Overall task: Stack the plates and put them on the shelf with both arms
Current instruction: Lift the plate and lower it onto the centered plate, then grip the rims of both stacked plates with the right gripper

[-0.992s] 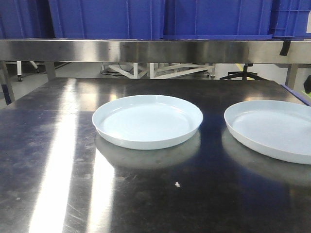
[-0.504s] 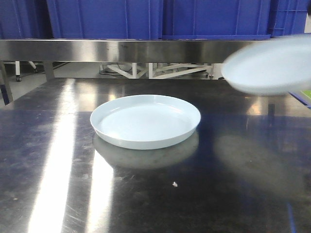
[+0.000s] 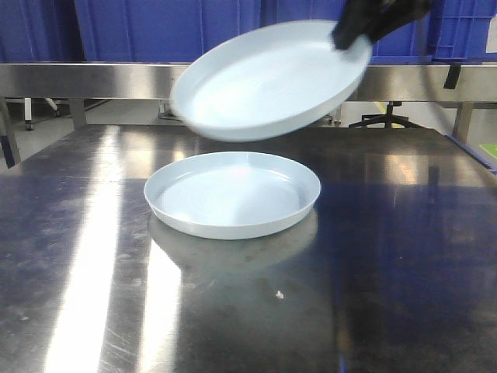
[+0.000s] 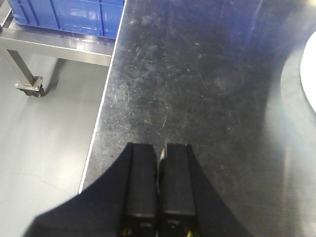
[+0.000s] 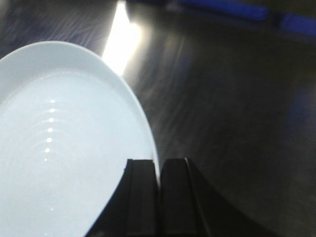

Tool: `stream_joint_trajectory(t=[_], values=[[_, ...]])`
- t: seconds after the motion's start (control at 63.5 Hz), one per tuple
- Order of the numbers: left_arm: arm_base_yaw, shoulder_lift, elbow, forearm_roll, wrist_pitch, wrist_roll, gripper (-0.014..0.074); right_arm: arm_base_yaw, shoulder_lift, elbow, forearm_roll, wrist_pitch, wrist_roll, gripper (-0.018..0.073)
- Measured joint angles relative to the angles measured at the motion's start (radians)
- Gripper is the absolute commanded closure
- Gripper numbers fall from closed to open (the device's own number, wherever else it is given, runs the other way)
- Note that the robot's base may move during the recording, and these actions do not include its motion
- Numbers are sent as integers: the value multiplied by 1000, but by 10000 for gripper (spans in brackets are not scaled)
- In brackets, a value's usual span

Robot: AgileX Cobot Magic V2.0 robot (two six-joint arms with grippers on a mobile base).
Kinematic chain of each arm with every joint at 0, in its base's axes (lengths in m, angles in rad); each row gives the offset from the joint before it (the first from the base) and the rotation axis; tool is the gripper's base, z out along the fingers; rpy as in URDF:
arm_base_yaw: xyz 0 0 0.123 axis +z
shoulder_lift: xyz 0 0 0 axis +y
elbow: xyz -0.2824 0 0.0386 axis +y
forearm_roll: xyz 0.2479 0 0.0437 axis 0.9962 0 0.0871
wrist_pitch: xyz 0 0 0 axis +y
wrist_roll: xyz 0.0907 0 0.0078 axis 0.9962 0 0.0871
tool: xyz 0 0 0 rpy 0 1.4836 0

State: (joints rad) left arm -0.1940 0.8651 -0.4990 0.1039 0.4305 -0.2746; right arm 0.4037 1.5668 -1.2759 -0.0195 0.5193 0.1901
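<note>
Plates hang one above the other without touching. The lower plate [image 3: 233, 194] lies flat near the middle of the desk [image 3: 404, 256]. The lifted plate [image 3: 272, 81] is tilted in the air right over it, slightly blurred, its far-from-grip side dipping lowest. The right end effector [image 5: 159, 164] has that plate by the raised rim, jaws clamped on the edge. The left end effector [image 4: 161, 148] hovers over the desk's left border, jaws pressed together with nothing between them. Behind, the shelf [image 3: 78, 80] carries blue crates [image 3: 155, 27].
</note>
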Motion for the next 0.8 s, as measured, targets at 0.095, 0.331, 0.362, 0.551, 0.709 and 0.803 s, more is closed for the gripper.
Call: stream_joint_trajectory(t=[0.095, 0.331, 0.362, 0.551, 0.709, 0.803], values=[[0, 0, 0, 0, 0, 0, 510, 32, 54, -7, 2, 0, 0, 414], [0, 0, 0, 0, 0, 0, 510, 67, 152, -11, 2, 5, 0, 89], [0, 0, 0, 0, 0, 0, 510, 69, 161, -11, 2, 7, 0, 95], [0, 0, 0, 0, 0, 0, 510, 76, 224, -11, 2, 53, 0, 115], [0, 0, 0, 0, 0, 0, 510, 76, 265, -11, 2, 74, 0, 115], [0, 0, 0, 0, 0, 0, 510, 76, 282, -11, 2, 74, 0, 115]])
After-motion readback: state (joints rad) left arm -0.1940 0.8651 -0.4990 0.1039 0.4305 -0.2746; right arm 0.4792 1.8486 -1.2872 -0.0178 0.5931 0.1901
